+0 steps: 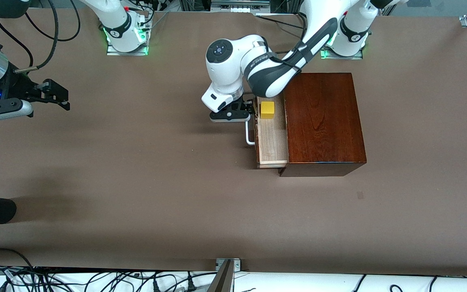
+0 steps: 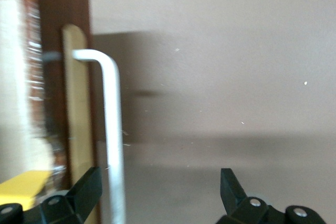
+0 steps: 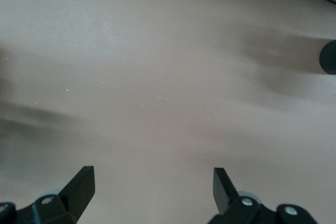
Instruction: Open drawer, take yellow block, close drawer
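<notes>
Left wrist view gives me my best read on where I stand: my left gripper (image 2: 160,195) has its fingers spread wide, with the white handle (image 2: 113,145) running down just inside one fingertip (image 2: 86,190) and nothing pinched between them. I read that as the handle let go, or about to be, not as a grip on it. From the front camera that gripper (image 1: 233,114) sits low, just beside the handle (image 1: 249,134) and the dark front of the drawer (image 1: 272,140).

Working outward, the drawer is pulled part of the way out of the wooden box (image 1: 322,121), toward the right arm's end of the table, and its pale inside is showing. The yellow block (image 1: 267,110) lies in the drawer, at the end farther from the front camera, close to the left gripper but untouched by it. A yellow corner (image 2: 23,187) also shows at the edge of the wrist picture.

My right gripper (image 1: 53,96) waits with its fingers apart over bare brown table (image 1: 136,182), well away from the box.

So I judge the first step done or nearly so: the drawer looks open enough to reach the block. Taking the block out and pushing the drawer shut are both left.
</notes>
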